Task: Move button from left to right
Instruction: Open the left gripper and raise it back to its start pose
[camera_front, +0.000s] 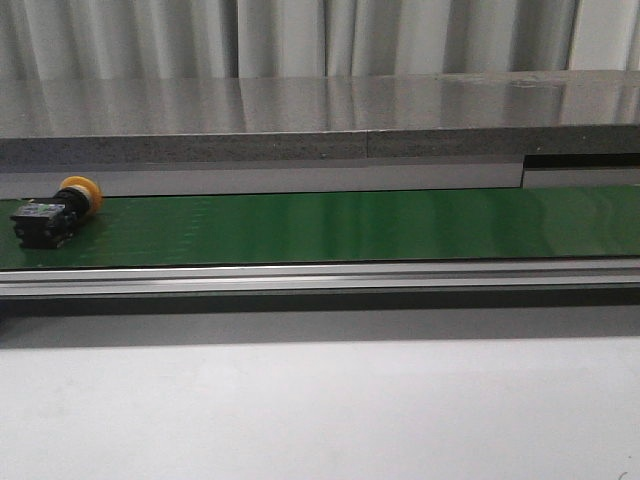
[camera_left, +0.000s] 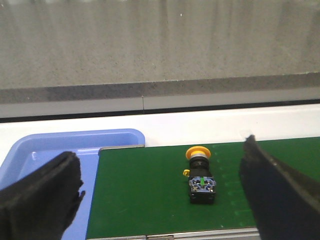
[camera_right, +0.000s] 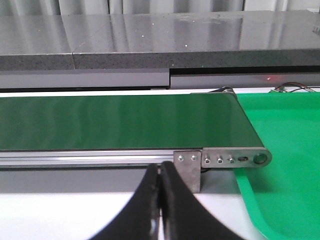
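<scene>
The button (camera_front: 55, 212), a yellow mushroom cap on a black boxy body, lies on its side at the far left of the green conveyor belt (camera_front: 350, 228). In the left wrist view the button (camera_left: 200, 175) lies between the two wide-open black fingers (camera_left: 42, 195) of my left gripper (camera_left: 162, 187), which hangs above the belt and touches nothing. My right gripper (camera_right: 161, 172) is shut and empty, in front of the belt's right end. Neither gripper shows in the front view.
A blue tray (camera_left: 50, 150) sits off the belt's left end. A green tray (camera_right: 285, 150) sits off its right end, beside a metal end bracket (camera_right: 225, 160). A grey stone ledge (camera_front: 320, 130) runs behind the belt; an aluminium rail (camera_front: 320, 275) runs along its front.
</scene>
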